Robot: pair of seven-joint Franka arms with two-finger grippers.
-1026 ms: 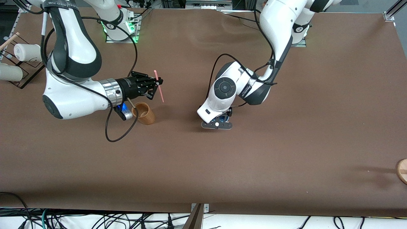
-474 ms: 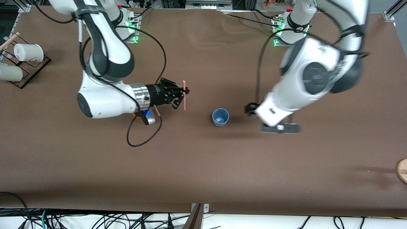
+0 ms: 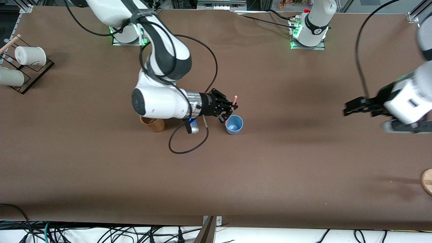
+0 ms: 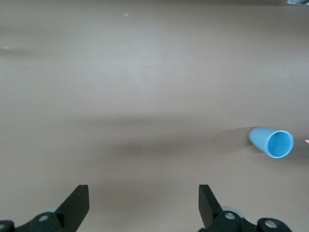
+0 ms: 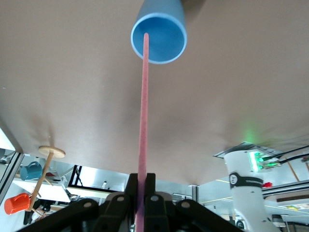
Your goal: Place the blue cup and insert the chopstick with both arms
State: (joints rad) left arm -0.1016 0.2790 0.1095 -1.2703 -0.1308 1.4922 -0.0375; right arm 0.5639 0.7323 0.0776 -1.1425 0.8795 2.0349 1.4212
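Observation:
The blue cup (image 3: 234, 124) stands upright on the brown table near its middle. My right gripper (image 3: 232, 108) is shut on the pink chopstick (image 3: 234, 99) and holds it steeply tilted right beside the cup. In the right wrist view the chopstick (image 5: 143, 111) runs from the gripper (image 5: 143, 186) to the cup's mouth (image 5: 166, 36); its tip lies over the bright blue inside. My left gripper (image 3: 347, 110) is open and empty, high over the left arm's end of the table. The left wrist view shows its spread fingers (image 4: 77, 208) and the cup (image 4: 272, 141) far off.
A tan cup (image 3: 152, 124) stands under the right arm's wrist, toward the right arm's end from the blue cup. A black rack (image 3: 32, 76) with white cups (image 3: 28, 55) sits at that end. A wooden disc (image 3: 427, 180) lies at the left arm's end, near the front camera.
My left gripper let go of the blue cup and swung away toward its own end. My right gripper carried the chopstick from beside the tan cup to the blue cup.

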